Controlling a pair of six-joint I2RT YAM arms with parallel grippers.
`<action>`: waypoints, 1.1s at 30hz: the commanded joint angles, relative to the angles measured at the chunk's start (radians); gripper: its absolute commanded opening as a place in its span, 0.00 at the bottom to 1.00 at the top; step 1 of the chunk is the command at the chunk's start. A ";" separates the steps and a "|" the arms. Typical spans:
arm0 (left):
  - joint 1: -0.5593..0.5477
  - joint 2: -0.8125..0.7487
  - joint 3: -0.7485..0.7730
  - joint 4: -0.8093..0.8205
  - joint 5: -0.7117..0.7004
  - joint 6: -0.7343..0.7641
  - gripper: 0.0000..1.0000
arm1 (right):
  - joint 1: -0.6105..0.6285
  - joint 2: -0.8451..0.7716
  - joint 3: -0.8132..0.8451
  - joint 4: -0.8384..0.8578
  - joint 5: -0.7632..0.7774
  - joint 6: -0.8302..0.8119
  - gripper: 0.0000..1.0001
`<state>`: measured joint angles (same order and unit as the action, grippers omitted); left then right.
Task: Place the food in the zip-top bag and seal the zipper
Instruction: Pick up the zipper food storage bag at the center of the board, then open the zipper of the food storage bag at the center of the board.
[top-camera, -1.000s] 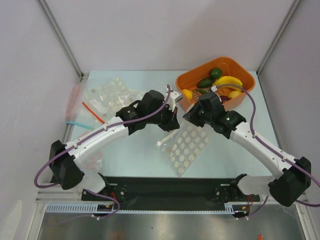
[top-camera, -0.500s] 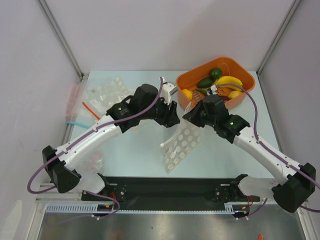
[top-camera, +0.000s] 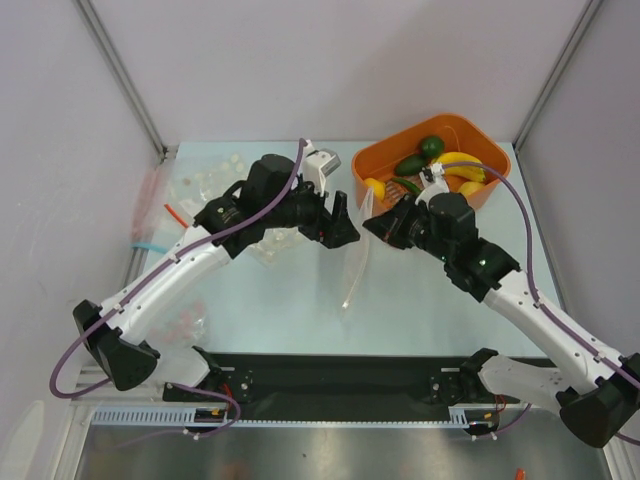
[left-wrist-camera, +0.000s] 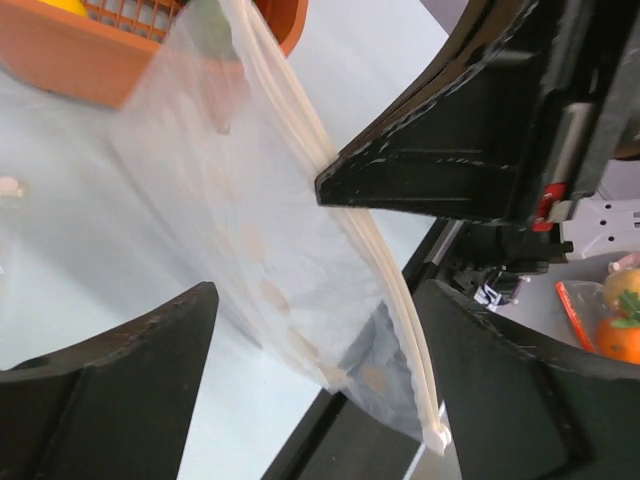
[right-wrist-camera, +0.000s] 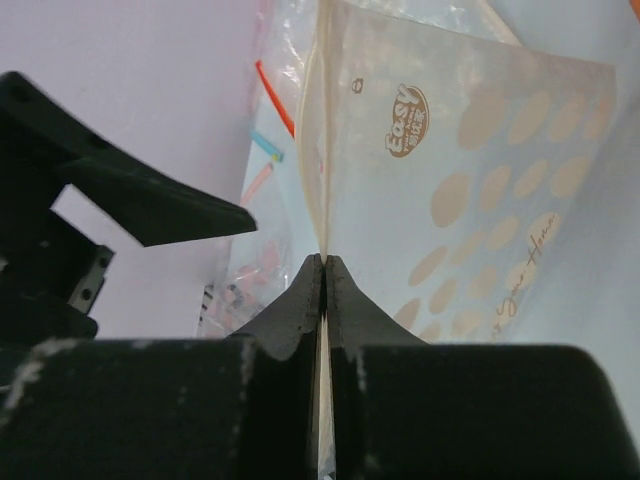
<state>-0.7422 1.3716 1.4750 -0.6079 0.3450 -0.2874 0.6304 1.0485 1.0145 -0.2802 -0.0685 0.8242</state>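
The zip-top bag (top-camera: 354, 272) hangs edge-on above the table, its dotted face (right-wrist-camera: 480, 190) plain in the right wrist view. My right gripper (top-camera: 371, 226) (right-wrist-camera: 325, 262) is shut on its mouth edge, on the zipper (right-wrist-camera: 321, 150). My left gripper (top-camera: 340, 216) (left-wrist-camera: 315, 300) is open, with the bag and its zipper (left-wrist-camera: 405, 320) hanging just beyond its fingertips (left-wrist-camera: 110, 390). The food lies in the orange basket (top-camera: 497, 148): a banana (top-camera: 455, 162), an avocado (top-camera: 410, 164), a lime (top-camera: 431, 146) and lemons (top-camera: 374, 187).
A heap of plain clear bags (top-camera: 205, 185) with a red strip (top-camera: 172, 212) and a blue strip (top-camera: 148, 245) lies at the far left. The basket stands just behind both grippers. A black base plate (top-camera: 340, 380) runs along the near edge.
My left gripper has opened and let go of the bag. Both grippers have moved up, and the bag has swung from lying slanted to hanging edge-on from the right gripper.
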 joint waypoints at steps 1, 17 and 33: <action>-0.002 -0.054 -0.021 0.042 0.040 -0.030 0.91 | -0.003 -0.044 -0.005 0.107 -0.054 -0.051 0.04; 0.023 0.092 0.168 0.024 -0.064 -0.142 0.78 | 0.002 -0.047 -0.016 0.038 -0.117 -0.192 0.04; 0.021 0.234 0.284 -0.053 -0.049 -0.127 0.53 | 0.008 -0.061 0.002 -0.008 -0.117 -0.240 0.04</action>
<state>-0.7258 1.5970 1.7115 -0.6498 0.2832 -0.4164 0.6338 1.0092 0.9802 -0.2943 -0.1822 0.6102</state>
